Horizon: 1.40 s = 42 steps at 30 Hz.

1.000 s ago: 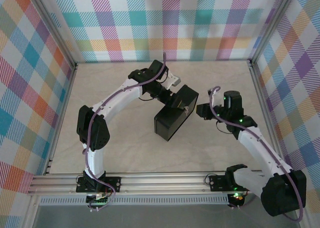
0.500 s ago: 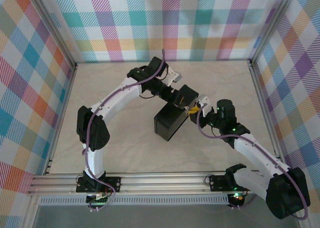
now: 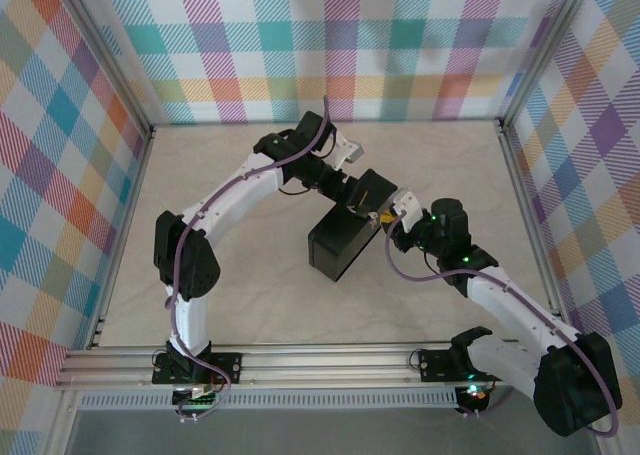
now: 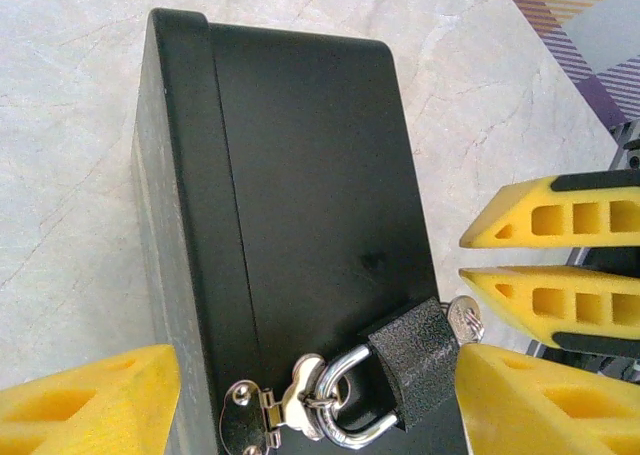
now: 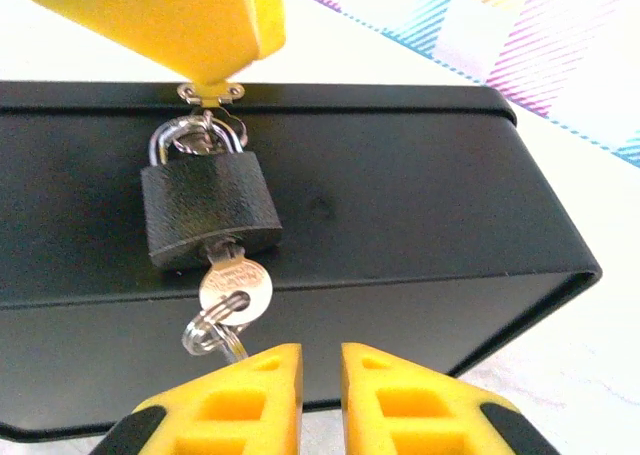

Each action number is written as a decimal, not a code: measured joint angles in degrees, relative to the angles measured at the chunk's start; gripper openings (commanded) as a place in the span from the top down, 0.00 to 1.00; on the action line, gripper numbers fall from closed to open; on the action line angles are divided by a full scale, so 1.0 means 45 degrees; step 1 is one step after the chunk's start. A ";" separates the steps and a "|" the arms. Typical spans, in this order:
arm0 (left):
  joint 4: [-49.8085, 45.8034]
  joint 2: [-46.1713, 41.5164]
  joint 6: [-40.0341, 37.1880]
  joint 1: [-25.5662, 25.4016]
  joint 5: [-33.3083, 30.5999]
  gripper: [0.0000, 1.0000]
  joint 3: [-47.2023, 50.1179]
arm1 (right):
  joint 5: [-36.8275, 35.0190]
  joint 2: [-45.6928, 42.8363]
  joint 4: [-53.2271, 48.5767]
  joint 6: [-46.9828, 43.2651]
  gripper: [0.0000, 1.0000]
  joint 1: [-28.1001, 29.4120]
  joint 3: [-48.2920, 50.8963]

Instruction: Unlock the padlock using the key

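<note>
The padlock (image 5: 205,210) has a black textured body and a silvery shackle; it hangs through the hasp (image 4: 268,405) of a dark box (image 4: 300,175). The small silvery key (image 5: 235,285) sits in its keyhole, a wire ring (image 5: 208,337) dangling from it. My left gripper (image 4: 320,367) hovers part open over the box (image 3: 340,240), not holding it. My right gripper (image 5: 320,360) is just below and right of the key, its fingers a narrow gap apart with nothing between them. In the left wrist view the right gripper's fingers (image 4: 545,225) sit beside the key (image 4: 466,318).
The beige tabletop (image 3: 240,275) is ringed by plaid walls (image 3: 330,45) and an aluminium frame rail (image 3: 300,365) at the near edge. The two arms meet at the box near the table's middle.
The right arm has turned its gripper and lowered it slightly beside the padlock end of the box. The left arm stays still over the box, which has not moved.
</note>
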State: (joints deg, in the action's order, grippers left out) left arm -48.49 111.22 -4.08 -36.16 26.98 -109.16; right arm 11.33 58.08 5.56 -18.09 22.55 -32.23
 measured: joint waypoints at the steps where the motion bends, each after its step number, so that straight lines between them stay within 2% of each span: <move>1: -0.0044 0.0034 0.0000 0.0000 0.0024 0.27 -0.0049 | -0.0010 0.0112 -0.0015 -0.0073 0.81 0.0000 -0.0029; 8: -0.0199 0.0209 -0.0005 0.0000 0.0136 0.27 -0.0160 | 0.0243 0.1219 0.0097 -0.0189 0.82 0.0010 -0.0151; 25: -0.0204 0.0539 -0.0151 0.0092 0.0141 0.29 -0.0175 | 0.0617 0.1127 0.0661 -0.0194 0.84 0.0763 -0.0389; 29: -0.0204 0.0597 -0.0248 0.0107 0.0238 0.30 -0.0175 | 0.0461 0.0981 0.0661 -0.0389 0.78 0.0763 -0.0389; 42: -0.0204 0.0607 -0.0350 0.0160 0.0515 0.31 -0.0155 | 0.0000 0.0845 0.0665 -0.0865 0.73 0.0933 -0.0389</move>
State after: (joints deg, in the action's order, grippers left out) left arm -49.41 113.95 -5.65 -35.44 29.30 -109.86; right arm 11.33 61.89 8.56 -21.98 26.74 -33.98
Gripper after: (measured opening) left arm 0.692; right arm 0.270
